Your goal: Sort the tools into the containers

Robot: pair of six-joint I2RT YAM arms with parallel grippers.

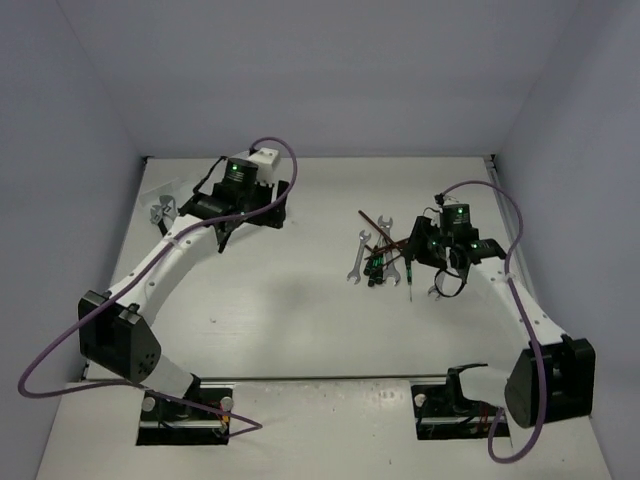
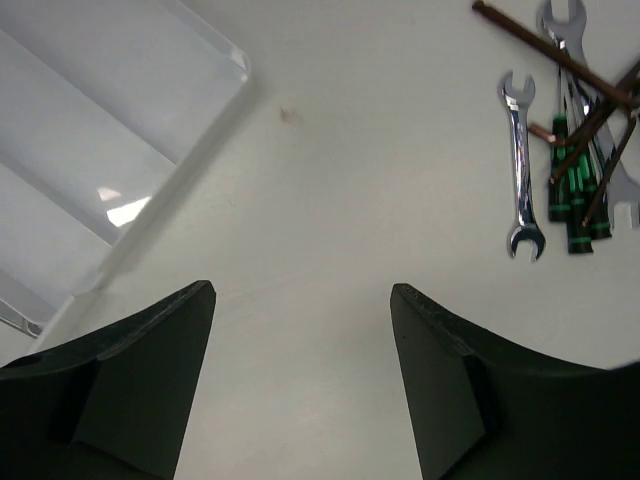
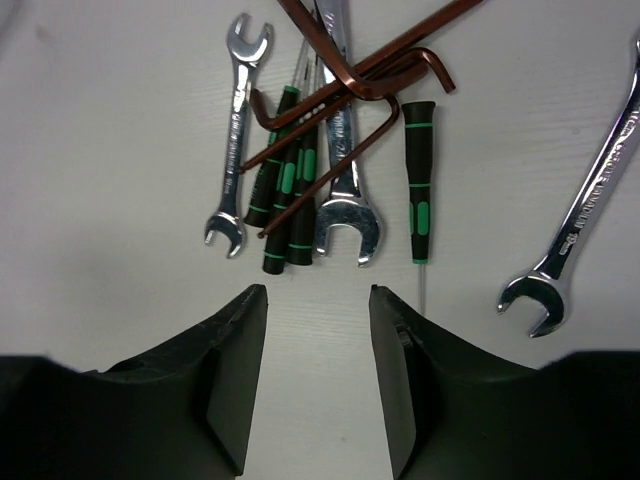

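Silver wrenches (image 3: 238, 130), brown hex keys (image 3: 352, 86) and green-marked screwdrivers (image 3: 418, 160) lie heaped just ahead of the right gripper (image 3: 318, 292), its jaws parted around nothing. The left gripper (image 2: 302, 290) hangs spread wide and empty, with the white tray (image 2: 200, 150) ahead to its left.

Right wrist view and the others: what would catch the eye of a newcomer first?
First, the tangled heap of tools right of the middle of the table, brown hex keys lying across silver wrenches and green-marked screwdrivers; the right gripper hangs near it, fingers apart and empty. Then the white tray at the far left, beside the open left gripper.
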